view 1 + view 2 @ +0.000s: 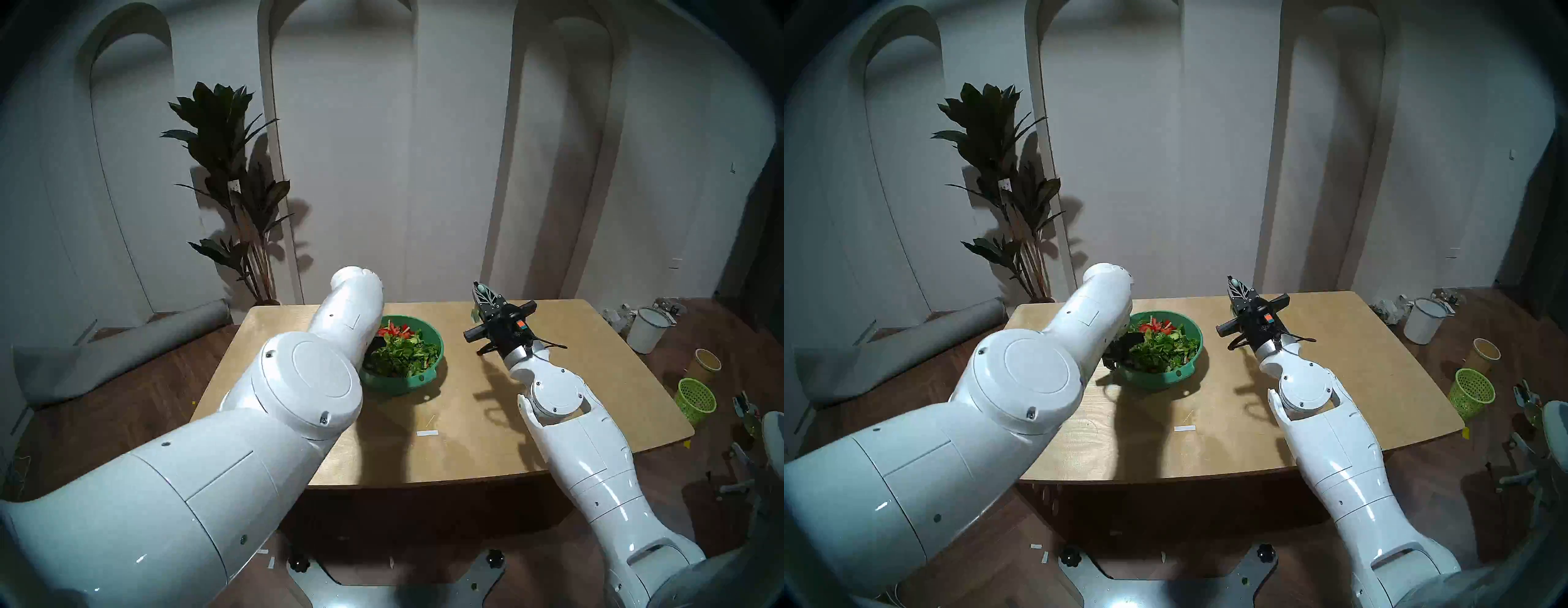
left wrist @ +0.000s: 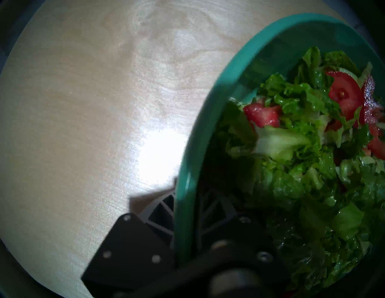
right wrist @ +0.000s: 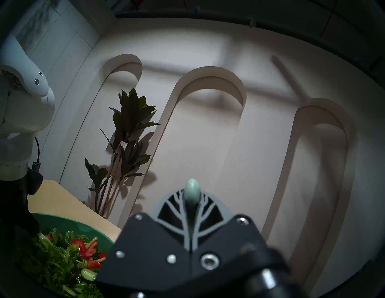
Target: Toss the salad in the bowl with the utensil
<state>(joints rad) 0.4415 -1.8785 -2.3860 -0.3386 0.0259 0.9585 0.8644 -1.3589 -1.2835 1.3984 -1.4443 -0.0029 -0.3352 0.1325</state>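
Observation:
The green bowl [image 1: 409,383] [image 1: 1157,379] stands mid-table, heaped with salad [image 1: 403,354] [image 1: 1159,350] of lettuce and tomato. In the left wrist view my left gripper [image 2: 185,193] is shut on the bowl's rim [image 2: 200,124], one finger outside the wall and one inside beside the salad [image 2: 302,145]. From the head my left forearm mostly hides it. My right gripper [image 1: 481,292] [image 3: 192,199] hangs above the table right of the bowl, pointing up at the wall. It is shut on the pale mint utensil [image 3: 192,190] [image 1: 480,289], whose rounded end pokes past the fingertips.
The wooden table [image 1: 488,424] carries a white tape strip [image 1: 427,433] near its front. On the floor to the right stand a white bucket [image 1: 647,329], a yellow cup [image 1: 706,363] and a lime mesh basket [image 1: 695,399]. A potted plant [image 1: 237,178] and a rolled mat [image 1: 106,352] are at the left.

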